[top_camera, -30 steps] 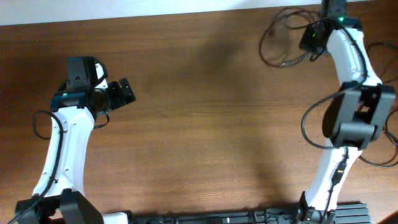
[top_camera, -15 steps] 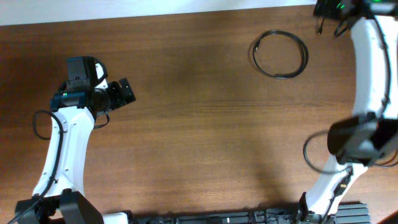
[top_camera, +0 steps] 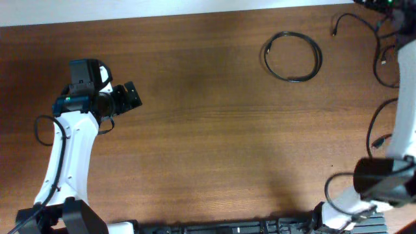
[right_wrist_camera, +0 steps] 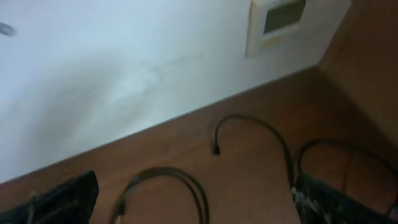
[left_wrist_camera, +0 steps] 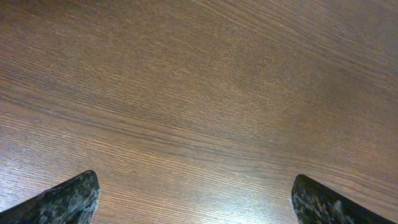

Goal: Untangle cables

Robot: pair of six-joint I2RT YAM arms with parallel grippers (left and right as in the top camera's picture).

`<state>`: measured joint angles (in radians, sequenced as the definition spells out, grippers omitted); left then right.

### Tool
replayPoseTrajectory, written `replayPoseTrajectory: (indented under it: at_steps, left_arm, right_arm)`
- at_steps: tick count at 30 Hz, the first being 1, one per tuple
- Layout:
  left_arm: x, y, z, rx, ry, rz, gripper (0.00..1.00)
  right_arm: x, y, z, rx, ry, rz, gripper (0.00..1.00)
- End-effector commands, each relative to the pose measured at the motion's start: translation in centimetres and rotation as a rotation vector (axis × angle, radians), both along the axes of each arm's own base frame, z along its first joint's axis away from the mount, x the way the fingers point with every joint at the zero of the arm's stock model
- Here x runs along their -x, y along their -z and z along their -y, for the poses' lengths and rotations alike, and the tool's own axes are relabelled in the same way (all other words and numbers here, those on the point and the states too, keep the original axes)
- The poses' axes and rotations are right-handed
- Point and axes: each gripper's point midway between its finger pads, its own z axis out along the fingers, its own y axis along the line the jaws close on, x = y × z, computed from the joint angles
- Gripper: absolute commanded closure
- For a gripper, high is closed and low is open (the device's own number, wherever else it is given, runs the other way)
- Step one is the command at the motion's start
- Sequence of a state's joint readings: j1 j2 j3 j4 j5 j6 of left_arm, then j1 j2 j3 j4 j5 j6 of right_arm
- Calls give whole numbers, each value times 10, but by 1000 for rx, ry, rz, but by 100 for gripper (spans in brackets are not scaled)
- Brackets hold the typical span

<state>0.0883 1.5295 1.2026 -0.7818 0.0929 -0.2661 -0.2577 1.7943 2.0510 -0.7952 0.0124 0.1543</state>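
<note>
1. Only the right wrist camera caught the wall plate [right_wrist_camera: 277,22] beyond the table [top_camera: 208,130]; only overhead caught both arms.
2. One black cable [top_camera: 292,79] lay in a flat loop, and a loose cord [top_camera: 354,15] beside it ended in a plug.
3. Both lay far right, just ahead of the right gripper [right_wrist_camera: 193,186], spread and gripping nothing. The left gripper [top_camera: 132,96], likewise spread, sat well apart.

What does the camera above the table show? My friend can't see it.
A black cable lies in a neat loop on a brown wooden table. A loose cable trails near the right arm; the left arm sits far away.
</note>
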Motion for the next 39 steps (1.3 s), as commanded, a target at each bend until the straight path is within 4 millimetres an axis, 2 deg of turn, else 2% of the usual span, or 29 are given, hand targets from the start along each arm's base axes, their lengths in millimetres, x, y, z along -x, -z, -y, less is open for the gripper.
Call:
replayPoseTrajectory:
  at_steps: [1,2,4,5,7,9,11,12,14,16,18,19,21,22,24,25,28,30,33,35,39]
  left_arm:
    - [-2,-10,-3,-2,-15,29,1]
    - [-2,-10,-3,-2,-15,29,1]
    - [-2,-10,-3,-2,-15,29,1]
    - [-2,-10,-3,-2,-15,29,1]
    - [-2,-10,-3,-2,-15,29,1]
    - [-2,-10,-3,-2,-15,29,1]
    - [-2,-10,-3,-2,-15,29,1]
    - [-2,-10,-3,-2,-15,29,1]
    - [-2,-10,-3,-2,-15,29,1]
    - [-2,-10,-3,-2,-15,29,1]
    - [-2,-10,-3,-2,-15,29,1]
    - [-2,-10,-3,-2,-15,29,1]
    - [-2,-10,-3,-2,-15,29,1]
    - [-2,-10,-3,-2,-15,29,1]
    - [-2,-10,-3,-3,-15,29,1]
    - [-2,-10,-3,-2,-15,29,1]
    - [-2,-10,-3,-2,-15,29,1]
    - [-2,-10,-3,-2,-15,29,1]
    - [-2,-10,-3,-2,-15,29,1]
    - [-2,-10,-3,-3,-15,29,1]
    - [-2,-10,-3,-2,-15,28,1]
  right_arm:
    - [36,-46,-17,9,-32,111,1]
    - [53,-61,-21,22,-32,157,1]
    - [83,-79,-29,43,-33,232,1]
    - [105,-85,-35,58,-35,287,1]
    - [149,-80,-49,83,-42,385,1]
    - [183,-76,-62,112,-69,517,1]
    - [220,-96,-80,104,-110,764,1]
    - [249,-117,-88,88,-113,940,1]
    - [270,-128,-93,103,-120,1023,1]
    - [269,-117,-93,89,-115,976,1]
    - [257,-84,-90,48,-103,838,1]
    - [251,-60,-88,19,-94,739,1]
    - [247,3,-85,-48,-63,494,1]
    - [251,34,-72,-39,20,368,1]
    - [251,64,-68,-59,45,252,1]
    - [243,82,-71,-83,26,200,1]
    - [237,98,-80,-106,-25,222,1]
    - [245,112,-95,-152,-80,307,1]
    - [261,133,-106,-124,-120,484,1]
    - [265,144,-105,-95,-121,570,1]
    - [252,176,-94,-77,-82,598,1]
